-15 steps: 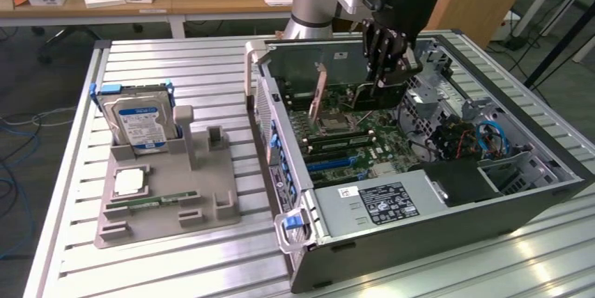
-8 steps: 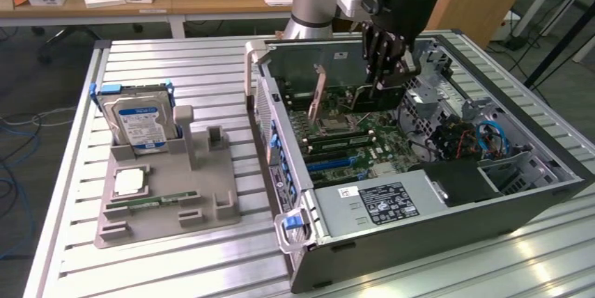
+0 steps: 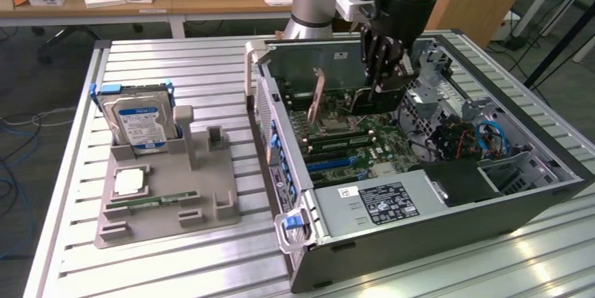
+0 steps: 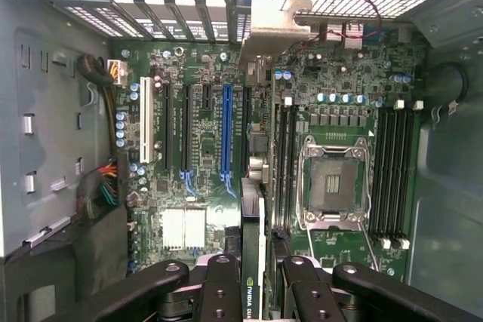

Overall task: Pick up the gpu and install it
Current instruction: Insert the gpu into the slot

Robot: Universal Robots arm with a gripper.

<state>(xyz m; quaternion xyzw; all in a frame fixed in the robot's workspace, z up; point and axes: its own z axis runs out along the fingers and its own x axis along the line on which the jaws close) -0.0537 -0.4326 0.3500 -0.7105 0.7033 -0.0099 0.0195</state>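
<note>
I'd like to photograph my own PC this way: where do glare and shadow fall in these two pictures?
Exterior view: bright glare streaks the slatted table beside the case. Wrist view: the motherboard is evenly lit, while the cables sit in dark shadow.

One dark-grey metal computer case, one silver blue-labelled hard drive, one grey plastic holder and one black gpu card are counted.
</note>
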